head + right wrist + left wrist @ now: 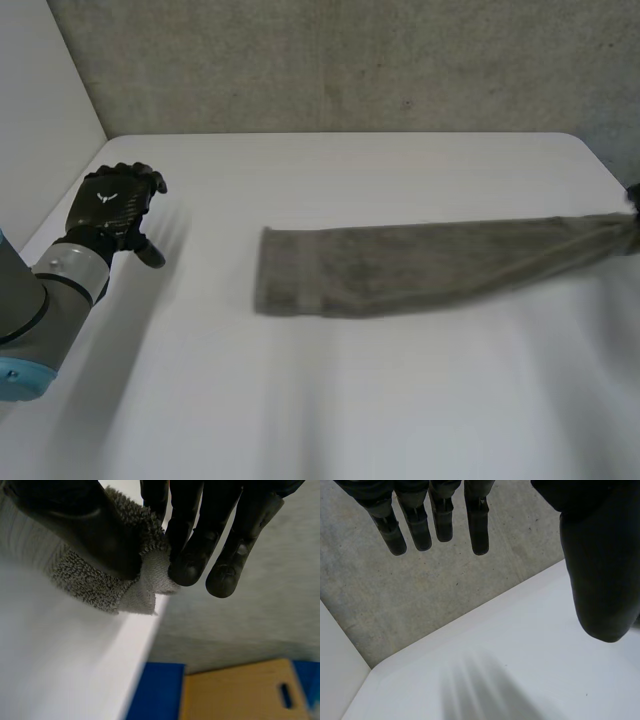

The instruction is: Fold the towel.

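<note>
A grey towel (pixel 420 265) lies folded into a long strip across the white table (pixel 350 400), from the middle to the right edge. My right hand (pixel 100 535) pinches the strip's right end (pixel 145 582) between thumb and fingers, at the table's right edge; a bit of this hand (pixel 633 195) shows there in the head view. My left hand (pixel 112 208) hovers open above the table's far left part, well apart from the towel. Its fingers (pixel 437 520) are straight and its thumb (pixel 600 575) is spread, holding nothing.
A grey wall (pixel 330 60) runs behind the table and a white panel (pixel 40 110) stands at its left. Beyond the table's right edge, lower down, are a blue thing (pixel 155 690) and a tan board (pixel 240 690) with a slot.
</note>
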